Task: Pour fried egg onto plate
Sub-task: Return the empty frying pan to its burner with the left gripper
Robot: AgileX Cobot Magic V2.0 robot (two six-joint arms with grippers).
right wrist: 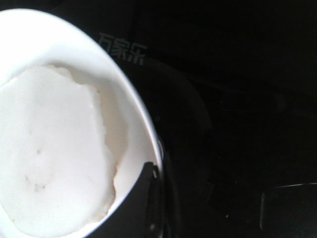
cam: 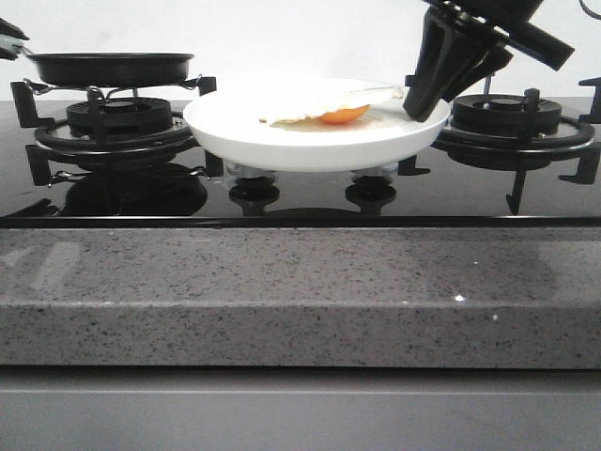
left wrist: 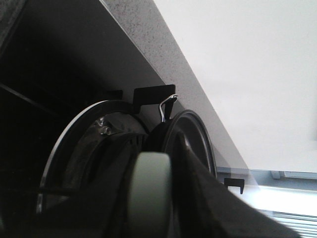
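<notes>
Fried egg [cam: 324, 113] lying on white plate [cam: 310, 150]; right gripper [cam: 424, 99] clamping plate rim; left gripper mostly hidden, grip unclear, frying pan [cam: 111, 68] sitting over burner.

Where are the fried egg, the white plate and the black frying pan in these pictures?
fried egg [cam: 344, 115], front view, on its orange yolk.
white plate [cam: 310, 148], front view, on its outer front wall.
black frying pan [cam: 111, 68], front view, on its side wall.
</notes>
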